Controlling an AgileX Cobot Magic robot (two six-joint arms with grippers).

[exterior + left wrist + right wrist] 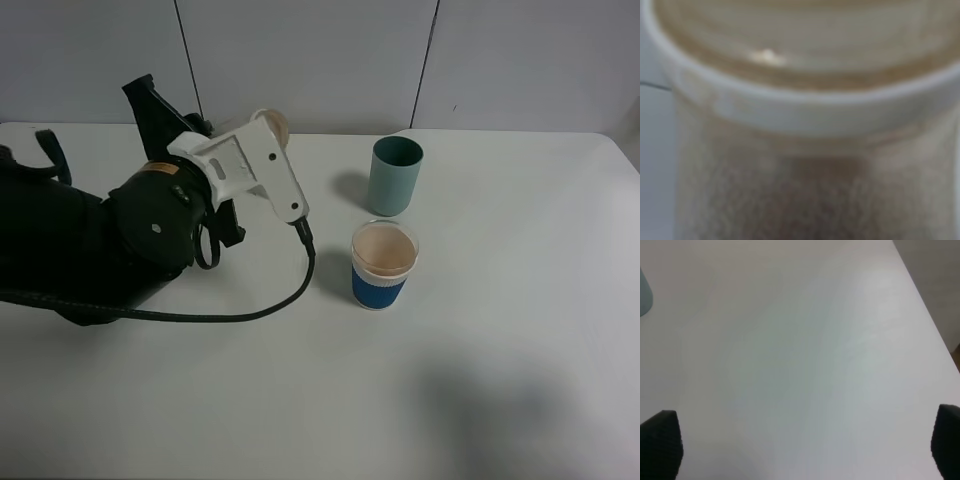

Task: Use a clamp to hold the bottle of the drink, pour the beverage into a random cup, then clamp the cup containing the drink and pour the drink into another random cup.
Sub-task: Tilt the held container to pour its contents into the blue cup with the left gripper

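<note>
above the white table (500, 380), left clamp (258, 132) clenched on the bottle of the drink (274, 122), right clamp (800, 445) spread wide

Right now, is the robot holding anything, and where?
The left gripper seems to hold the bottle, but the grip spot is hidden. The right gripper is empty.
</note>
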